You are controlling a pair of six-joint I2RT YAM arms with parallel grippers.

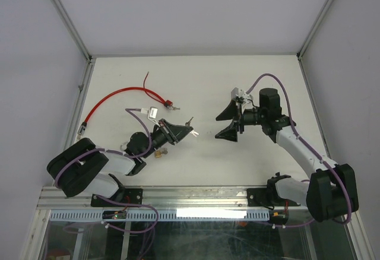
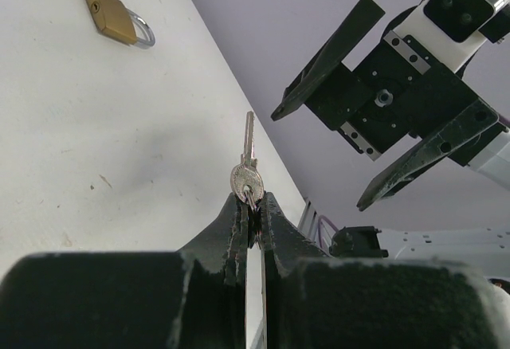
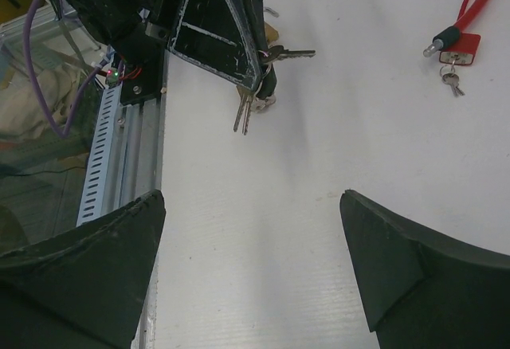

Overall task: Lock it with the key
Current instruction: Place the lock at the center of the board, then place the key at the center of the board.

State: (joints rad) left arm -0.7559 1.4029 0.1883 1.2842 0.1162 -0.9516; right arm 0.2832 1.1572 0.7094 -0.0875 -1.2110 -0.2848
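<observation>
Top: left gripper (image 1: 185,131) jaws clenched on key (image 1: 190,120), held off worktop (image 1: 249,165). Padlock (image 1: 158,152) lies beside left arm. Right gripper (image 1: 218,126) jaws wide, empty.
L wrist: key (image 2: 248,167) pinched at bow, padlock (image 2: 115,22) untouched.
R wrist: nothing btwn jaws.
Key picked; insert + turn left.

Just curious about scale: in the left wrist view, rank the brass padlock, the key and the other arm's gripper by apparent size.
1. right gripper, clearly largest.
2. key and brass padlock: look alike; the key is nearer the camera, so unranked.
</observation>
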